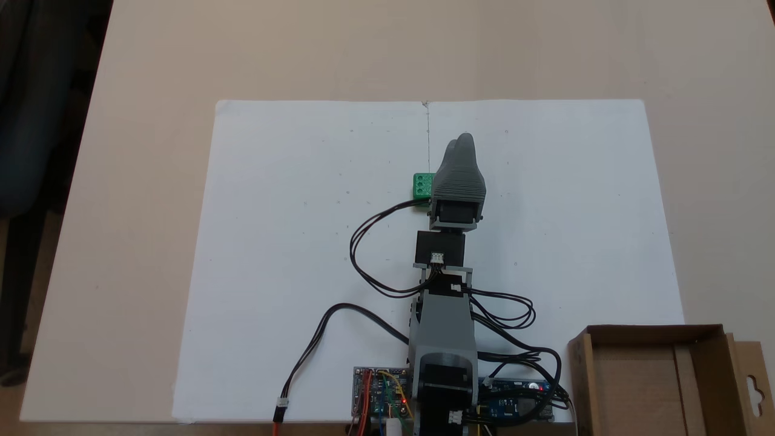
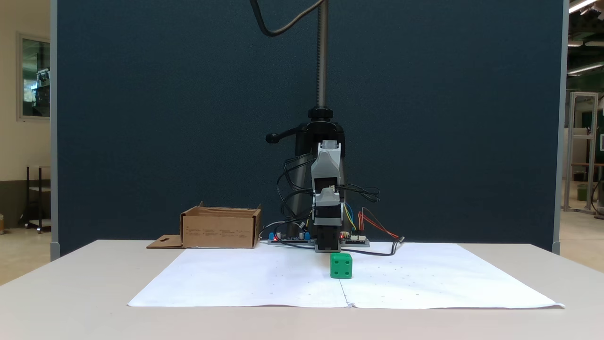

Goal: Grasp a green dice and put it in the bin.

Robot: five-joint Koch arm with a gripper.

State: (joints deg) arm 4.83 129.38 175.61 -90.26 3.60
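Note:
The green dice (image 1: 421, 185) lies on the white paper near the middle of the table, its right side hidden under the gripper's body. From the front, the dice (image 2: 341, 265) stands alone just ahead of the arm (image 2: 326, 189). My gripper (image 1: 460, 140) is grey and points away from the base, with its two tips partly open beyond the dice and nothing between them. It passes just right of the dice. The bin (image 1: 660, 339), a brown cardboard box with a hang-hole flap, sits at the lower right. From the front, the bin (image 2: 222, 229) is at the left, beside the base.
A white paper sheet (image 1: 290, 242) covers the table's middle. Black cables (image 1: 363, 242) loop left of the arm, close to the dice. Circuit boards (image 1: 381, 393) sit at the arm's base. A dark partition (image 2: 141, 118) stands behind the table.

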